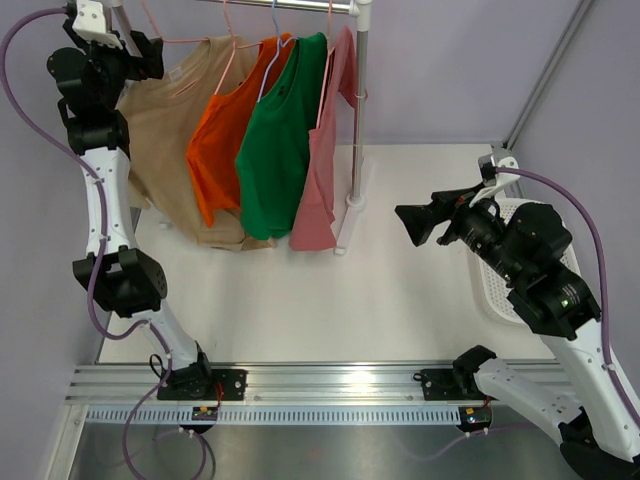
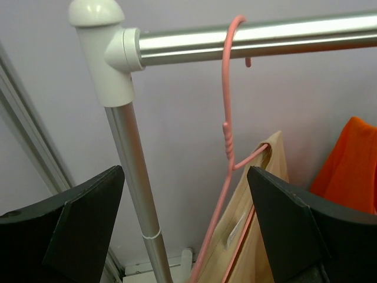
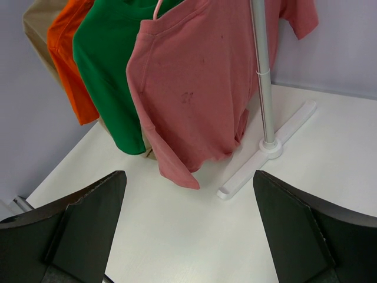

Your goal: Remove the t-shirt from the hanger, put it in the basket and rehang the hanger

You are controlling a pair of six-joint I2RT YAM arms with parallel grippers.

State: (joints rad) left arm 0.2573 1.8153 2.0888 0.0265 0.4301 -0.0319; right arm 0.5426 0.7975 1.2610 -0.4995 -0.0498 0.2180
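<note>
Left gripper point(image 2: 185, 175) gapes wide, empty, beside the tan t-shirt point(image 2: 262, 236) on its pink hanger point(image 2: 227, 132); right gripper point(image 3: 189, 174) also wide open and empty, off to the right of the rack.

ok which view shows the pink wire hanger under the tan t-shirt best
Left wrist: the pink wire hanger shows close up, hook over the silver metal rail, one arm entering the tan t-shirt. Top external gives only thin pink wire at the shirt's shoulder. Right wrist shows none of it.
</note>
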